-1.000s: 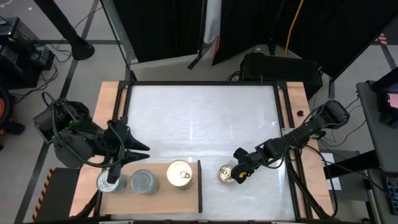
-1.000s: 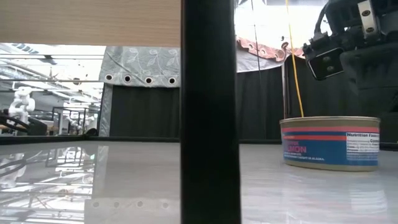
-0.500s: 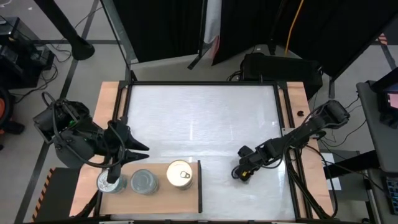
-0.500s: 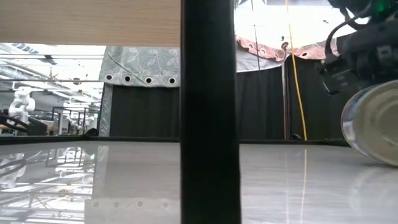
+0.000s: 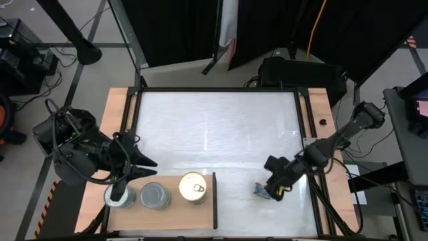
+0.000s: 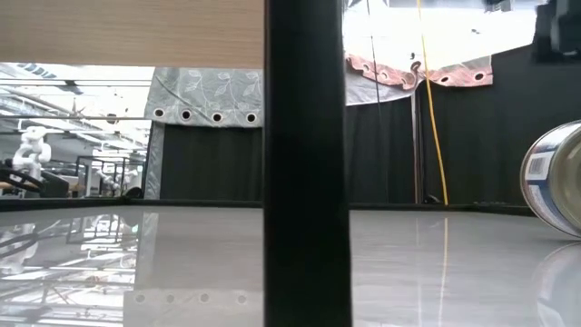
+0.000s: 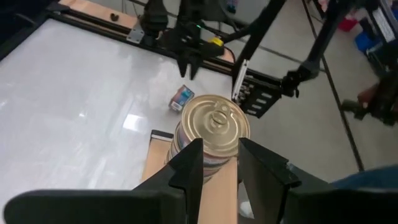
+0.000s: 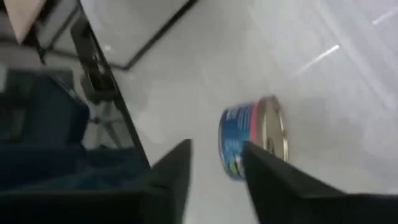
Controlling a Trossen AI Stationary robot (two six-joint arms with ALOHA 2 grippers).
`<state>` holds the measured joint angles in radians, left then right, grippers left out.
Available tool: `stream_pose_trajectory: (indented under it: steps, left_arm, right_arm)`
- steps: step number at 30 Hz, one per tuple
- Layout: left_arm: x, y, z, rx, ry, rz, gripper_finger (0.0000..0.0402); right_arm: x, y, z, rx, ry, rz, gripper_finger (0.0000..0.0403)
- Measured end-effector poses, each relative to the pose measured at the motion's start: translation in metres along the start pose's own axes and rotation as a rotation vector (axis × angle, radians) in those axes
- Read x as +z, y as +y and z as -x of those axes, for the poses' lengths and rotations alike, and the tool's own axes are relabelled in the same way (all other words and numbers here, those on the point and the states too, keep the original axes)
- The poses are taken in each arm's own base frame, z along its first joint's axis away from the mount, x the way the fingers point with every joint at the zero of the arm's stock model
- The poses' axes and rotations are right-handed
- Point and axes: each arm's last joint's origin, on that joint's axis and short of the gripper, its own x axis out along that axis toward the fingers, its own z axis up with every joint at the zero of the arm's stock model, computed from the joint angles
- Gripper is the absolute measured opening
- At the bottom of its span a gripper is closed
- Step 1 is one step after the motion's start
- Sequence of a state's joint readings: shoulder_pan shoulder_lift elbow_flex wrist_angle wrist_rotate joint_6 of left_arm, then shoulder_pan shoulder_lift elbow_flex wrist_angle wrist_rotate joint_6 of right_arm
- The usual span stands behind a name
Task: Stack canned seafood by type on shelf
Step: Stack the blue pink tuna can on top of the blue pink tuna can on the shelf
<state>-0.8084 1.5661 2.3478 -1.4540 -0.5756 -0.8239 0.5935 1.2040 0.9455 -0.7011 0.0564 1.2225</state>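
Note:
The shelf (image 5: 170, 209), a light wooden board with a dark edge, lies at the table's near left. Two silver-lidded tins (image 5: 155, 195) and a gold-lidded stack (image 7: 213, 123) stand on it. A blue-labelled tin (image 8: 252, 144) rests tipped on its rim on the white tabletop right of the shelf; it also shows in the low view (image 6: 556, 180). My right gripper (image 8: 213, 152) hangs open above that tin, clear of it. My left gripper (image 7: 221, 146) hovers open over the shelf's left part, with nothing between its fingers.
A black frame (image 5: 304, 127) borders the white tabletop, with wooden strips outside it. The shelf's dark end board (image 5: 215, 199) stands between the gold stack and the tipped tin. In the low view that board is the dark post (image 6: 306, 163) up the middle.
My right gripper was shut on the blue tin, which stood flat, and tipped it onto its rim. It has since opened, let go, risen and drawn toward the table's right edge. The tin stays tipped, a little right of where it stood.

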Motion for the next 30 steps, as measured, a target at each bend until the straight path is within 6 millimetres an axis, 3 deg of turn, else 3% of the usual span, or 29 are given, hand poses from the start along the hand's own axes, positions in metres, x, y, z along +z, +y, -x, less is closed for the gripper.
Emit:
stream_pose_trajectory:
  steps: [8,10,16,23,26,30]
  left_arm:
    - [0.000,0.000,-0.001,0.005,0.001,0.081,0.0107]
    - [-0.001,-0.001,0.000,0.002,0.003,0.082,0.0107]
    - [-0.001,-0.001,0.000,0.002,0.003,0.081,0.0107]
    - [-0.001,-0.001,0.000,0.002,0.003,0.077,0.0107]
    - [-0.001,-0.001,0.000,0.003,0.003,0.077,0.0107]
    - [-0.001,-0.001,0.000,0.004,0.003,0.072,0.0107]
  right_arm:
    - [-0.023,0.007,-0.020,-0.086,-0.015,0.108,0.0355]
    - [-0.026,0.008,-0.028,-0.130,-0.046,0.161,0.0388]
    - [-0.032,0.005,-0.060,-0.259,-0.039,0.290,0.0379]
    - [-0.034,-0.001,-0.087,-0.357,-0.005,0.297,0.0370]
    - [-0.034,0.000,-0.089,-0.355,-0.010,0.298,0.0338]
    - [-0.032,0.001,-0.089,-0.349,-0.014,0.304,0.0264]
